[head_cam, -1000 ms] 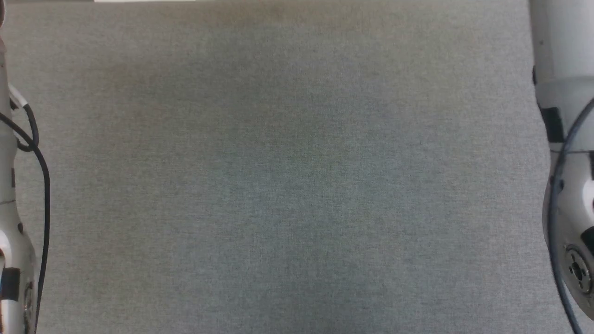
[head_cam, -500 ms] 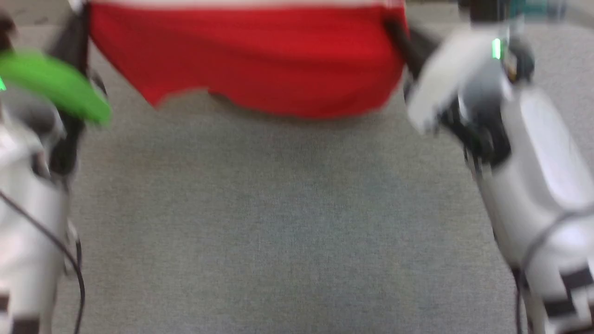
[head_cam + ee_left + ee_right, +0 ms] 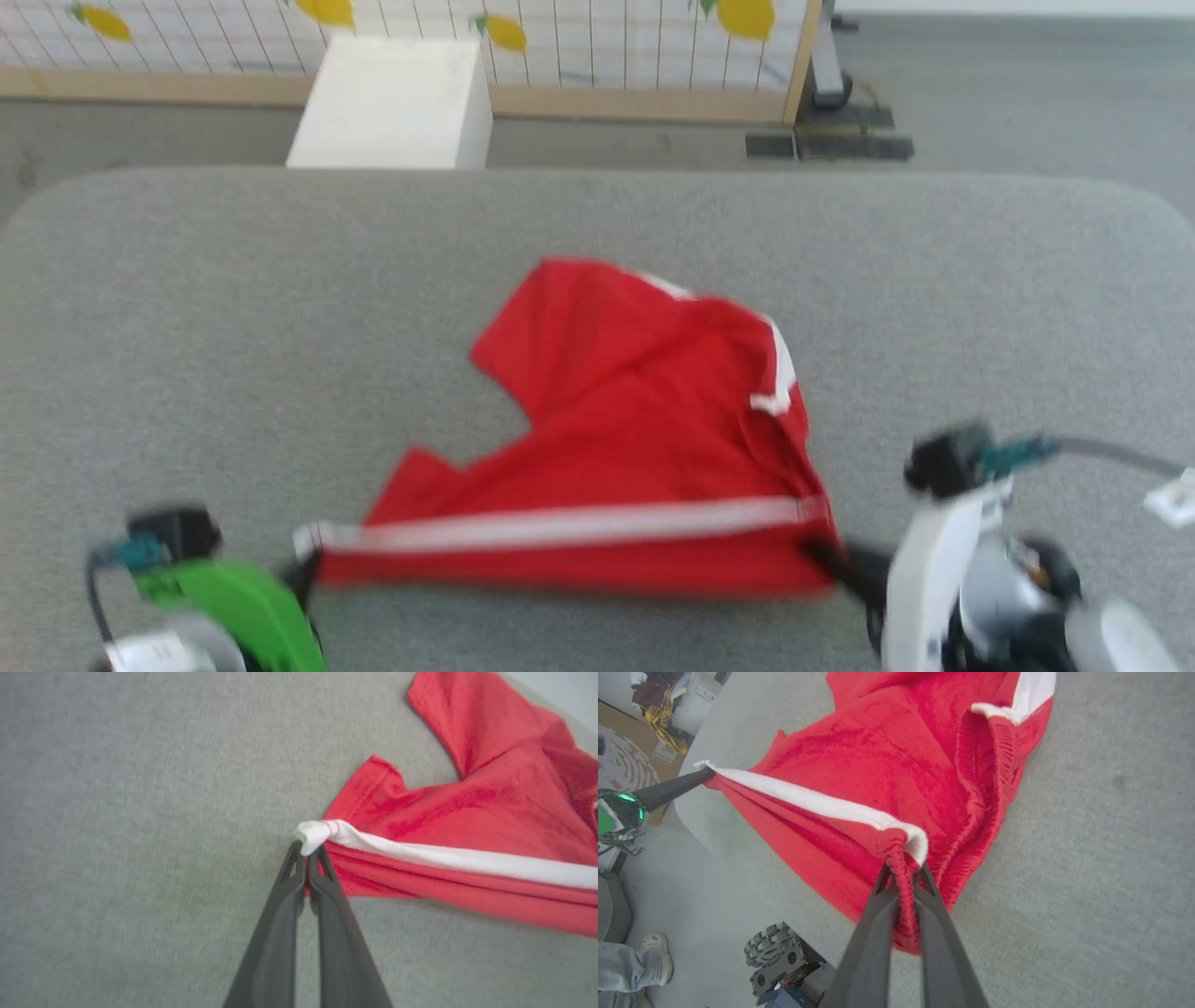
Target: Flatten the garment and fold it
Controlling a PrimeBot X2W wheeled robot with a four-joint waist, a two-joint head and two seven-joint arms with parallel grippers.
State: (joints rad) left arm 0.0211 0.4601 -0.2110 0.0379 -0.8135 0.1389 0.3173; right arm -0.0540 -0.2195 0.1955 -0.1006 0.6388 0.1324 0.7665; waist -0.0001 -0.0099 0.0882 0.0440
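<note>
The garment (image 3: 644, 439), red shorts with a white waistband stripe, lies crumpled on the grey table (image 3: 187, 327), legs pointing away from me. Its waistband is stretched taut along the near side between both grippers. My left gripper (image 3: 306, 565) is shut on the left end of the waistband, and the left wrist view shows the gripper (image 3: 307, 849) pinching the white band of the garment (image 3: 467, 812). My right gripper (image 3: 826, 555) is shut on the right end, and the right wrist view shows the gripper (image 3: 903, 870) clamping bunched fabric of the garment (image 3: 878, 765).
A white box (image 3: 392, 103) and a wooden-framed grid panel (image 3: 607, 47) stand beyond the table's far edge. The right wrist view shows my left gripper (image 3: 691, 781), the robot's base (image 3: 780, 961) and a person's foot (image 3: 654, 952) on the floor.
The head view has swung far upward. Half a second ago the garment hung with its legs toward me; now its legs lie on the table away from me, waistband nearest.
</note>
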